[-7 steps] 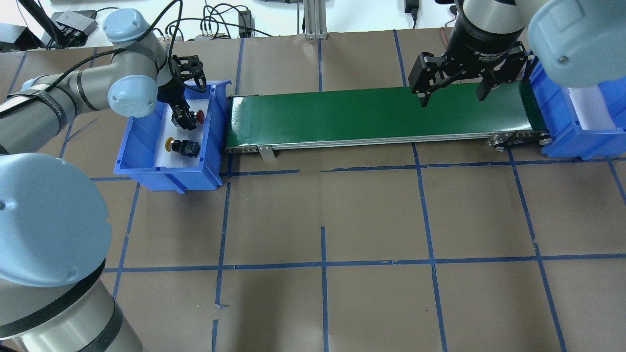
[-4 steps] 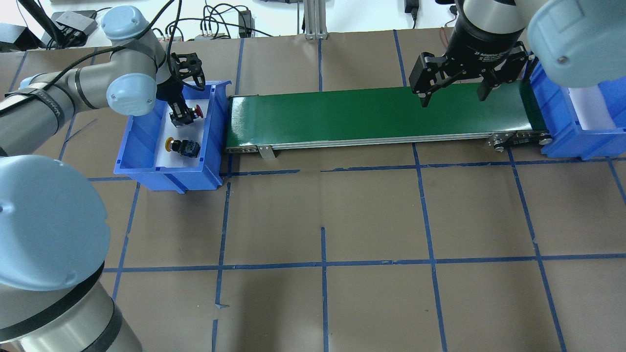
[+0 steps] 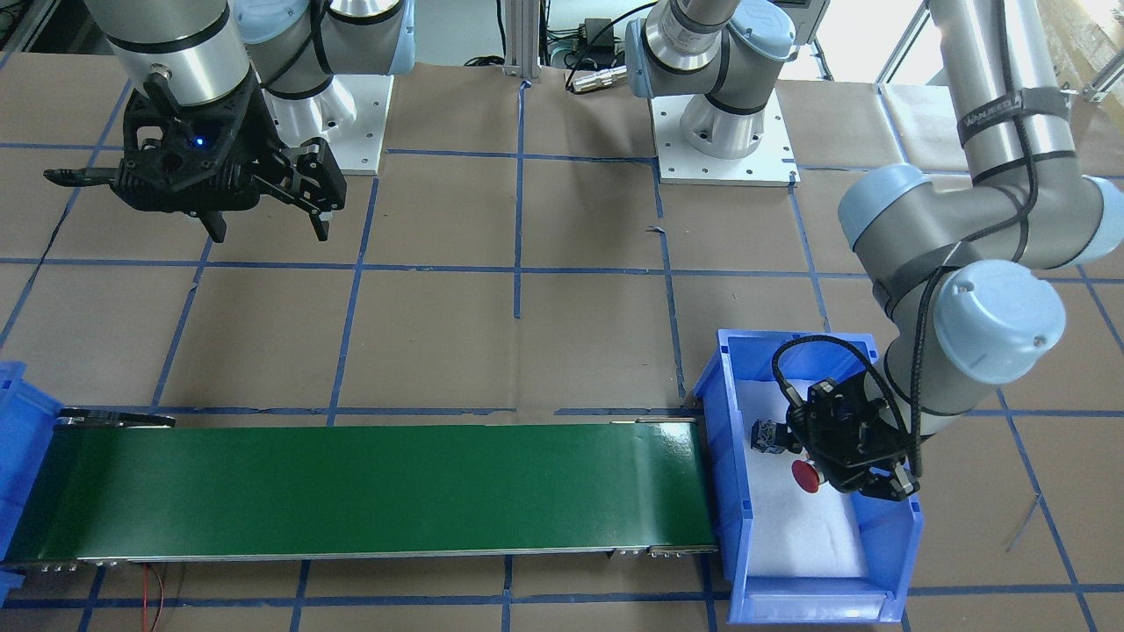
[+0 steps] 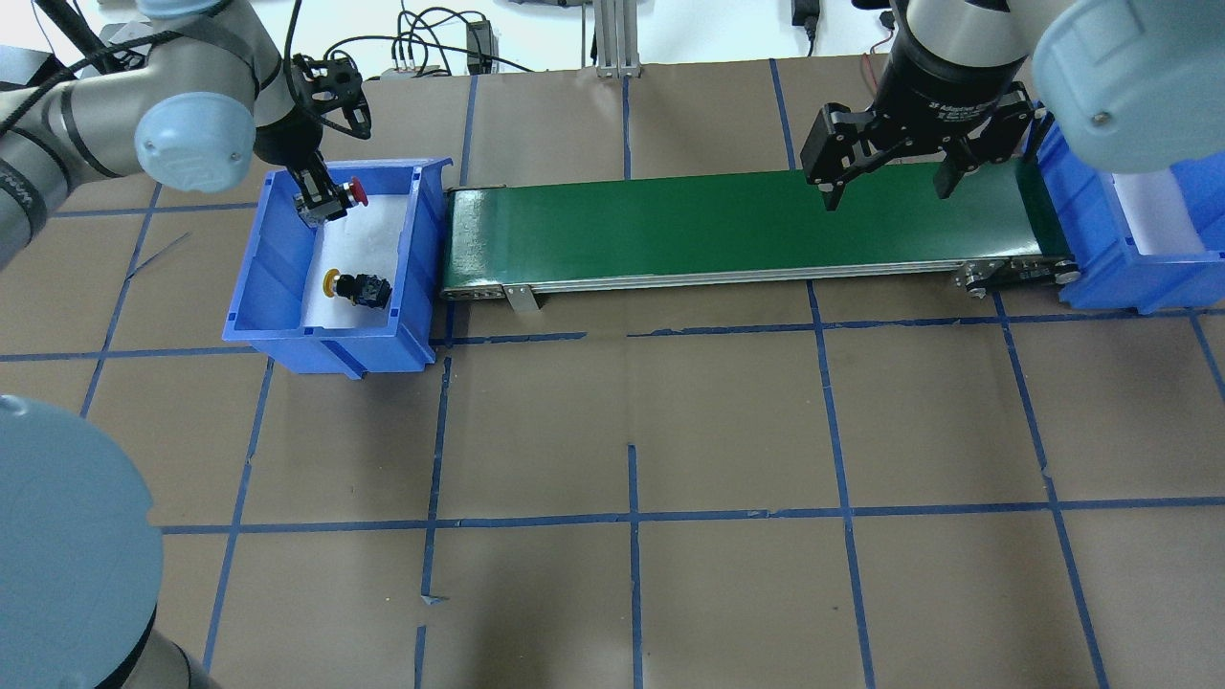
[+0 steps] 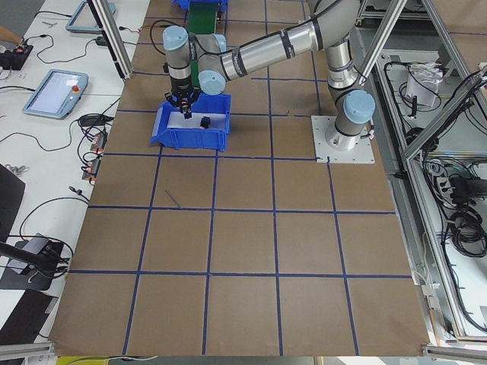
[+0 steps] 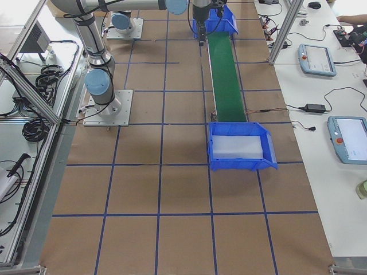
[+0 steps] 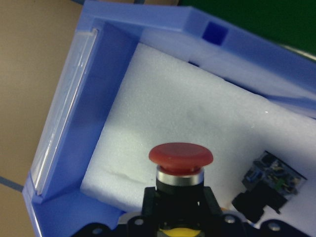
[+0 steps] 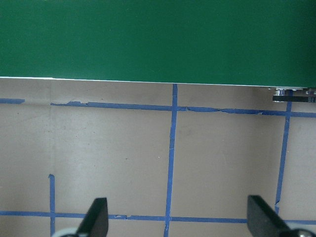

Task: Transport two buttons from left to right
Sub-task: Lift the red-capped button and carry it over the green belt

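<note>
From the front, we see the left gripper [image 3: 830,477] clamped on the red button [image 3: 805,474], held above the bin [image 3: 731,518]. Overhead, the yellow button [image 4: 356,287] lies on the bin's foam, and the right gripper [image 4: 885,194] hangs beside the belt [image 4: 670,230], jaws wide.

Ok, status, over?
Left end effector shut on red button, above bin. Right end effector open, by belt. Yellow button in bin.
</note>
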Robot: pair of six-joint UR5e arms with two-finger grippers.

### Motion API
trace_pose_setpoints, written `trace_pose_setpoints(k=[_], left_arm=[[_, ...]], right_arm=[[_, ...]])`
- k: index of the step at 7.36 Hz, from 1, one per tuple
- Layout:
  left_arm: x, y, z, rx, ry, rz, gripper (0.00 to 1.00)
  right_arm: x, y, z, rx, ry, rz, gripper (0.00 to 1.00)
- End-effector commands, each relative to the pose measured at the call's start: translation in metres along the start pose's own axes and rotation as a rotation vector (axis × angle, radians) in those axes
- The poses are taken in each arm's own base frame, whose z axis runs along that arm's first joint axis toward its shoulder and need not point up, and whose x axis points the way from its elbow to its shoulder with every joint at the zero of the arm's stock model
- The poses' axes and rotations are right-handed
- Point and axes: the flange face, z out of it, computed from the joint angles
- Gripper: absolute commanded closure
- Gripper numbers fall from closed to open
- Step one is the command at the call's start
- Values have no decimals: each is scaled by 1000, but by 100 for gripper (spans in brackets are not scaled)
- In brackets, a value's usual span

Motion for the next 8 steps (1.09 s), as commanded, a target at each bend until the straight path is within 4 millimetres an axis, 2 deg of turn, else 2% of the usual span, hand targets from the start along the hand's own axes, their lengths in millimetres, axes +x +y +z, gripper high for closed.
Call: trace_pose_setpoints(k=[1, 2, 3, 4, 5, 6, 8], left_arm=[[22, -11, -41, 8, -18, -80, 98], [34, -25, -51, 18, -31, -108, 98], [49, -47, -55, 28, -32, -150, 98], [70, -81, -49, 32, -31, -172, 98], [84, -110, -36, 44, -36, -194, 98], [85, -133, -11, 47, -39, -182, 98], [84, -167, 8, 39, -46, -149, 98]], right_arm=[[0, 0, 0, 0, 0, -1, 0], [1, 0, 0, 0, 0, 2, 0], [0, 0, 0, 0, 0, -1, 0], [1, 0, 0, 0, 0, 2, 0], [0, 0, 0, 0, 0, -1, 0], [0, 1, 0, 0, 1, -1, 0], [0, 1, -1, 2, 1, -1, 0]])
